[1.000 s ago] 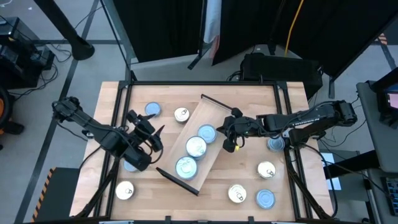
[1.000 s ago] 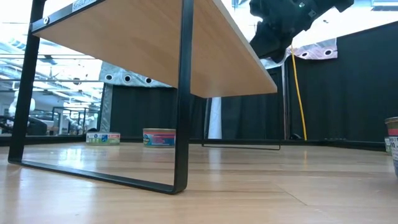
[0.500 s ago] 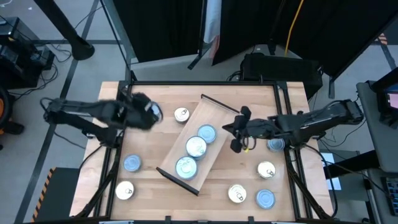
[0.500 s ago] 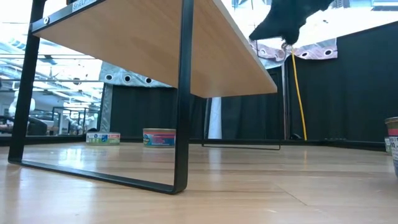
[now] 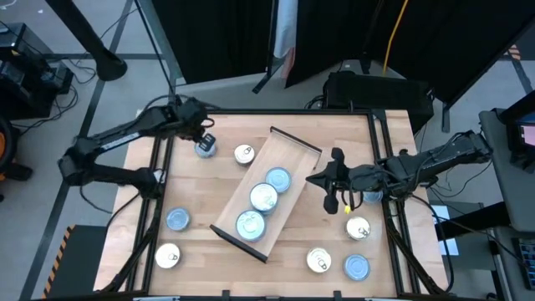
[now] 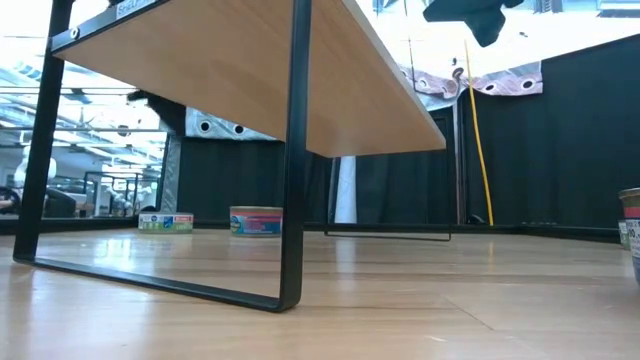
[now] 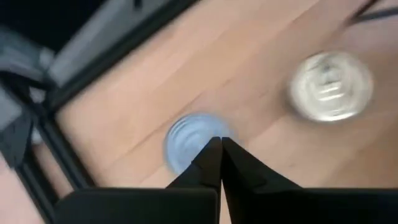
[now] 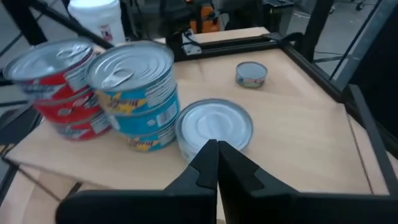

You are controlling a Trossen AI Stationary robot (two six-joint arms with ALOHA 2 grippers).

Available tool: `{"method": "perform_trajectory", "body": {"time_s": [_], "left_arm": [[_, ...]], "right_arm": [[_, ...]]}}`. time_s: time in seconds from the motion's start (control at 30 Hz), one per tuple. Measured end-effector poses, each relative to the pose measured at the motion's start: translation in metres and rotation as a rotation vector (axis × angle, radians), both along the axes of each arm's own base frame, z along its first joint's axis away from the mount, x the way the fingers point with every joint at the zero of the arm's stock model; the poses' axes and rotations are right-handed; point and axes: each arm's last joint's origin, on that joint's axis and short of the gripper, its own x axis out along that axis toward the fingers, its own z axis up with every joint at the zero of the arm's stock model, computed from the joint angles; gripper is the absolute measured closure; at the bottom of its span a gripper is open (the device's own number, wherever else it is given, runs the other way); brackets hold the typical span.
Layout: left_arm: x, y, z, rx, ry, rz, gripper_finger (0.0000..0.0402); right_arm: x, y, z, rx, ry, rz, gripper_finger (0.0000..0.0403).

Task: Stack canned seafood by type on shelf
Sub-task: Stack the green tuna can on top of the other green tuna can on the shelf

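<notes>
The shelf [image 5: 294, 171] is a light board with dark end rails, lying slantwise mid-table. On it rest a single tin [image 8: 214, 127], a blue-labelled stack [image 8: 134, 93] and a red-labelled stack [image 8: 56, 81]. My left gripper [image 5: 201, 135] is shut at the far left, hovering over a blue-topped tin [image 7: 186, 140] that sits flat on the table. A silver-topped tin [image 7: 331, 93] sits beside it. My right gripper [image 5: 316, 178] is shut and raised just right of the shelf, its tips [image 8: 217, 148] pointing at the single tin. Nothing is held.
Loose tins lie flat around the shelf: blue [image 5: 176, 219] and silver [image 5: 168, 256] at the near left, silver [image 5: 358, 228], silver [image 5: 318, 260] and blue [image 5: 358, 267] at the near right. One blue tin [image 5: 370, 196] sits under the right arm. A black frame [image 5: 276, 113] rims the table.
My left gripper has swung from the near left of the table toward the far edge, turning as it went, and has shut above the far-left blue tin. My right gripper, still shut, has drawn back from the shelf toward the right edge and risen. No tin has moved.
</notes>
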Motion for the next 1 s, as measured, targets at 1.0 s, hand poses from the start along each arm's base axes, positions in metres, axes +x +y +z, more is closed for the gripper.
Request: {"method": "perform_trajectory", "body": {"time_s": [1.0], "left_arm": [[-0.006, 0.072, -0.103, -0.244, 0.22, 0.093, 0.04]], "right_arm": [[0.006, -0.025, 0.001, -0.239, 0.045, -0.008, 0.0403]]}}
